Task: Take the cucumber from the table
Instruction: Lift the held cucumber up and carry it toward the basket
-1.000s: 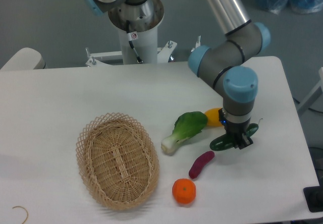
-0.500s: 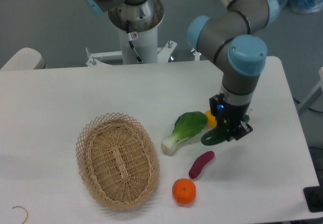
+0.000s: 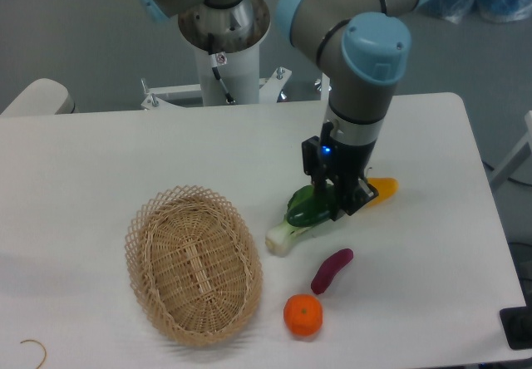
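Jaws hold the cucumber (image 3: pixel 310 212), which sticks out to their left above the bench (image 3: pixel 108 153). Bok choy (image 3: pixel 284 233) lies just below it; yellow squash (image 3: pixel 381 190) lies beside, right.

Your UR5e arm reached in from the 12 o'clock edge of the frame, its grey links bending at blue-capped joints before the wrist dropped straight down over the table (image 3: pixel 100 145). A small blue light glowed on the wrist housing. The gripper (image 3: pixel 330 209) pointed downward, tilted slightly toward 7 o'clock, its two fingers clamped on the cucumber (image 3: pixel 310 214), which jutted out toward 8 o'clock. The arm's base column stood at 11 o'clock behind the table.
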Motion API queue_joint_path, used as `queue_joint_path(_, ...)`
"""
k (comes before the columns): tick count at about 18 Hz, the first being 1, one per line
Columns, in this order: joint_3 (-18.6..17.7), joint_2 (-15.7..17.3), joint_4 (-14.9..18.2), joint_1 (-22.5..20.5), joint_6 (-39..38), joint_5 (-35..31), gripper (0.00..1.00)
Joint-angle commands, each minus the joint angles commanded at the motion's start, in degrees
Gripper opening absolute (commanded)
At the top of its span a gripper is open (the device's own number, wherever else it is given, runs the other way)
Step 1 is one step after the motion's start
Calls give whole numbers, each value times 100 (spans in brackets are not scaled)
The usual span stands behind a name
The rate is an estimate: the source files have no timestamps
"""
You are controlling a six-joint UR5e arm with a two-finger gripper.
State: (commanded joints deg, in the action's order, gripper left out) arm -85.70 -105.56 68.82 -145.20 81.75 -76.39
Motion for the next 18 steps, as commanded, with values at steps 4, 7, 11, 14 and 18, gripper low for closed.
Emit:
queue_joint_path(4,35,70,-9,27,-203,256,33)
queue_joint_path(7,44,70,-26,35,-221,256,34)
queue_joint_path(11,88,62,-18,53,-221,256,34)
queue_joint_path(14,88,70,-26,53,-221,256,34)
queue_joint_path(18,88,70,-26,53,-221,247,34)
